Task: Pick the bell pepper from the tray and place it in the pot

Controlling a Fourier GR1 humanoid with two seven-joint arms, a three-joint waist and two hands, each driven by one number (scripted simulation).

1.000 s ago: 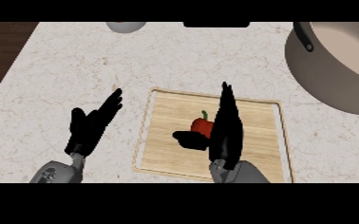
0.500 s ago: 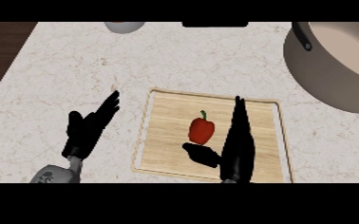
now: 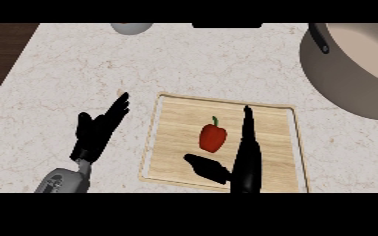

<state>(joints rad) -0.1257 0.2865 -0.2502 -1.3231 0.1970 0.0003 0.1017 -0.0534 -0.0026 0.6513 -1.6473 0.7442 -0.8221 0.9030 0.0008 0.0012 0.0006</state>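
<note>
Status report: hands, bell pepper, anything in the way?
Both hands open; right hand beside bell pepper, left hand left of tray. Bell pepper lying on tray, ungripped. Path to pot unobstructed.

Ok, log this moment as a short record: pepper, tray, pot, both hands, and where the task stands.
bell pepper: red, green stem, lying on the tray
tray: wooden, on the counter in front of the robot
pot: far right, partly out of view, no pepper visible inside
right hand: open, fingers straight, just right of the pepper, thumb below it, not closed on it
left hand: open, resting left of the tray
task stage: pepper not yet grasped
</note>
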